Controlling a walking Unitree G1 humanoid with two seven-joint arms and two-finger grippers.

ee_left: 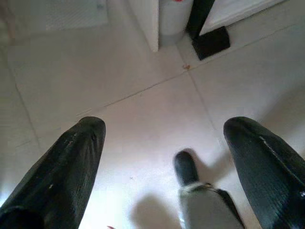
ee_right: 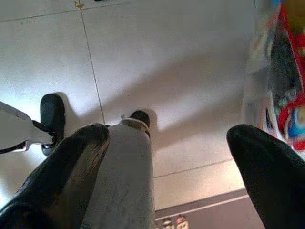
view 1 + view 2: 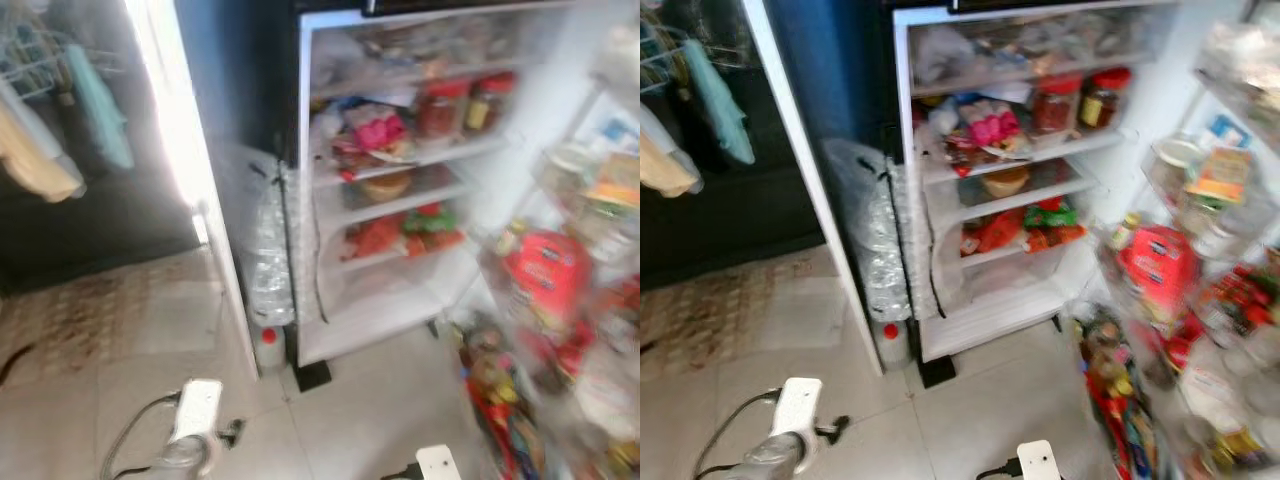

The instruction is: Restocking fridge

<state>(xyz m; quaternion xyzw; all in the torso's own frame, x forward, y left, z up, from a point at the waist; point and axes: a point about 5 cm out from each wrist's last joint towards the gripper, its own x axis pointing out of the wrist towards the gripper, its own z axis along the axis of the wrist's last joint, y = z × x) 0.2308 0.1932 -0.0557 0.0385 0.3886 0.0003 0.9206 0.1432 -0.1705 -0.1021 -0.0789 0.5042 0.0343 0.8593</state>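
**Approaching the open fridge empty-handed**

Standing before it, the left gripper [image 1: 162, 138] is held wide open, nothing grasped; the fridge [image 3: 940, 250] is seen ahead, shelves and door racks [image 3: 1200, 300] crowded; the right gripper [image 2: 167, 148] likewise gapes empty; stock should be fetched first, a free shelf gap chosen.

Pale floor tiles [image 3: 990, 400] meet a patterned rug [image 3: 700, 310] beside a dark cabinet [image 3: 730, 215] hung with cloths [image 3: 715, 100].

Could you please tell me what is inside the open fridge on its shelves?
The fridge shelves hold two red-lidded jars, pink packets, a tan bowl and red and green packs. The top shelf is too blurred to read, and anything behind these items is hidden.
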